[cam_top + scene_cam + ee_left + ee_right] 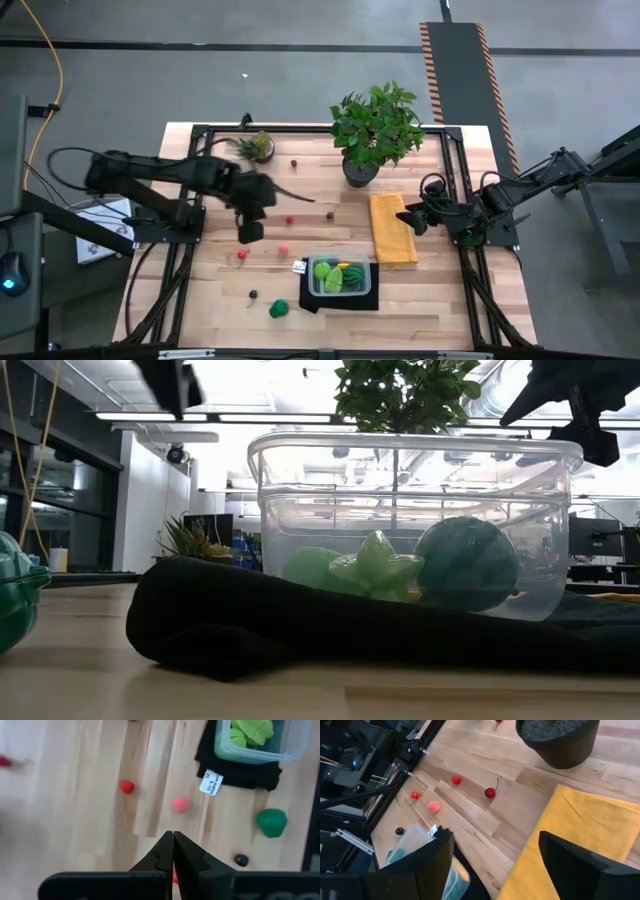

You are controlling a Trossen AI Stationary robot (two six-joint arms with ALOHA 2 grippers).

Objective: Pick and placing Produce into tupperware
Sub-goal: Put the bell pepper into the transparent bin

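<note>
High view: the left pincer point(249, 232) hangs over the left half of the surface point(440, 290), its fingers pressed together with nothing between them. The left wrist view shows the same, the two dark tips point(173, 851) meeting in a point above bare wood. Just ahead of that pincer lie a pink piece point(284, 248) and a small red piece point(290, 219); another red piece point(242, 255) sits almost under it, showing only as a sliver below the fingers in the wrist view. Farther off, toward the front edge, are a dark berry point(253, 294) and a green piece point(279, 309). The tupperware point(340, 276) stands beyond the pink piece, to the pincer's right, on a black mat point(312, 298), and holds green and yellow produce point(335, 276). A white tag point(299, 267) lies at the mat's corner.

The right pincer point(418, 217) rests at the far right, over the edge of a yellow cloth point(392, 232), fingers spread wide and empty. In its wrist view a cherry point(490, 793) with a stem lies ahead of it on the wood, near a black pot point(560, 742). That pot's leafy plant point(375, 125) stands behind the cloth; a smaller plant point(257, 146) and one more red berry point(295, 164) sit near the back edge.
</note>
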